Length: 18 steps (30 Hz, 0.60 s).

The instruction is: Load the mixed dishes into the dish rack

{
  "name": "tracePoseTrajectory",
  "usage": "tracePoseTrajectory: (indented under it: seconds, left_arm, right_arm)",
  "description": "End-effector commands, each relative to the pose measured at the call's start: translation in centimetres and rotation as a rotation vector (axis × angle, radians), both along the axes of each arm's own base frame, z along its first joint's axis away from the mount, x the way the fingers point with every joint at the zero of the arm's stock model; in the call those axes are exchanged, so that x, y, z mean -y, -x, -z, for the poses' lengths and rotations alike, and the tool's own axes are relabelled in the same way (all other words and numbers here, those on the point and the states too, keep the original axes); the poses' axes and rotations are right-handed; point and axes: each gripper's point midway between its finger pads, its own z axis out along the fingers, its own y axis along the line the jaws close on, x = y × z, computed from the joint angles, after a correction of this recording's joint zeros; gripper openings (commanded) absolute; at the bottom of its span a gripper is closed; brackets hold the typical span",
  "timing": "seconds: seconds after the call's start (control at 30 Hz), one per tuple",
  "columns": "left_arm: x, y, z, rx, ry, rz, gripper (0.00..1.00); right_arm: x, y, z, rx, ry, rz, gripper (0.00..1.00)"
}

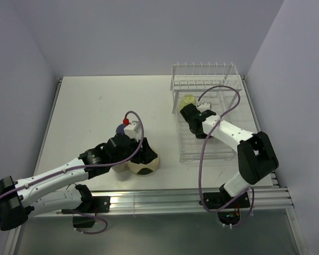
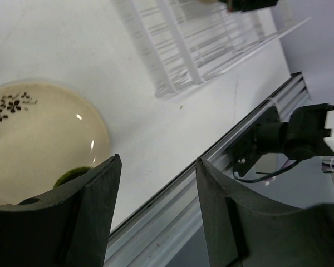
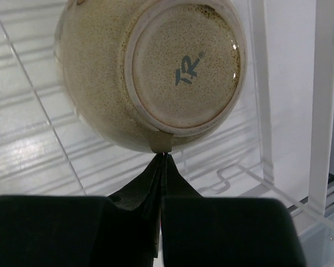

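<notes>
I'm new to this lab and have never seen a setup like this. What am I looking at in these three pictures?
Two white robot arms are bolted at a table's near edge. The overhead picture shows both; the other two come from cameras on their wrists. The right gripper is shut on the rim of a speckled yellow-green dish, seen bottom-up over the white wire dish rack. The left gripper is open beside a cream plate with a dark floral mark. A lavender tumbler stands just behind the left arm.
</notes>
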Motion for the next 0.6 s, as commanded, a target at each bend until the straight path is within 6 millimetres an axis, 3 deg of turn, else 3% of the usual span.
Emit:
tracePoseTrajectory:
  seconds: [0.0,0.17,0.33,0.5,0.57]
  left_arm:
    - [0.2,-0.2,1.0,-0.024,0.008,-0.026,0.61]
    - [0.1,0.3,2.1,-0.052,-0.012,-0.013,0.6]
    - [-0.1,0.5,2.2,-0.065,-0.018,-0.02,0.59]
    - [-0.6,0.1,1.5,-0.044,-0.027,-0.063,0.58]
    - [-0.6,-0.5,0.8,-0.027,-0.05,-0.075,0.58]
  right_arm:
    - [0.5,-3.7,-2.0,0.113,0.023,0.025,0.0]
    - [0.1,-5.4,-2.1,0.152,0.009,0.03,0.0]
    - [-0.4,-5.1,-2.2,0.193,-0.034,0.013,0.0]
    - [-2.4,-3.4,-5.0,0.29,-0.116,-0.041,0.0]
    - [-3.3,-2.4,-6.8,0.312,-0.154,-0.071,0.06]
